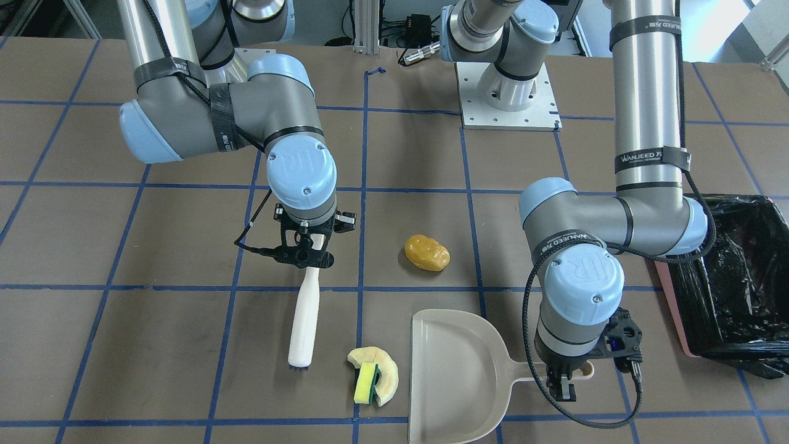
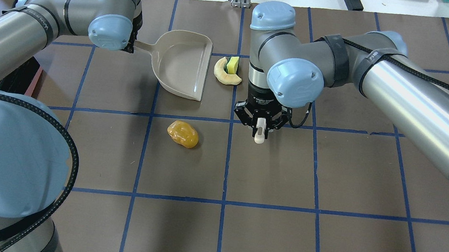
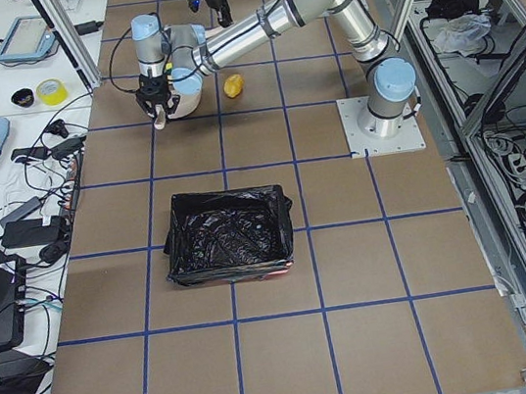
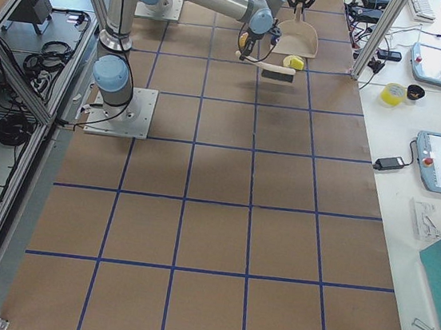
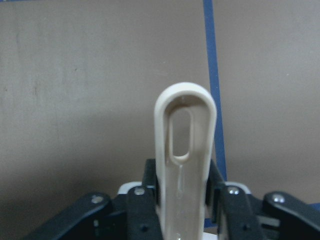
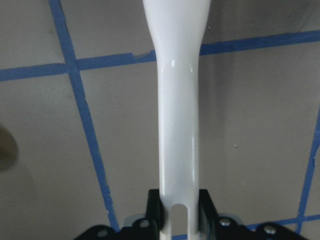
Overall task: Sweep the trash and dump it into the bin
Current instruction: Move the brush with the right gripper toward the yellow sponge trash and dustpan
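Note:
The trash is three pieces. The orange-yellow lump [image 1: 426, 252] lies alone on the table. The pale crescent [image 1: 382, 364] and the yellow-green sponge [image 1: 367, 382] lie together beside the mouth of the beige dustpan [image 1: 456, 376]. My left gripper [image 1: 564, 385] is shut on the dustpan's handle [image 5: 185, 130]. My right gripper [image 1: 307, 260] is shut on the handle of the cream brush [image 1: 305, 320]. The brush head is close to the crescent, on the side away from the pan. The bin [image 1: 669, 296], pink-sided with a black bag, stands beyond the left arm.
Blue tape lines grid the brown table. The left arm's base plate [image 1: 508, 105] sits at the robot's side of the table. In the exterior left view the bin [image 3: 175, 240] stands well apart from the dustpan. Tablets and cables lie off the table's far edge.

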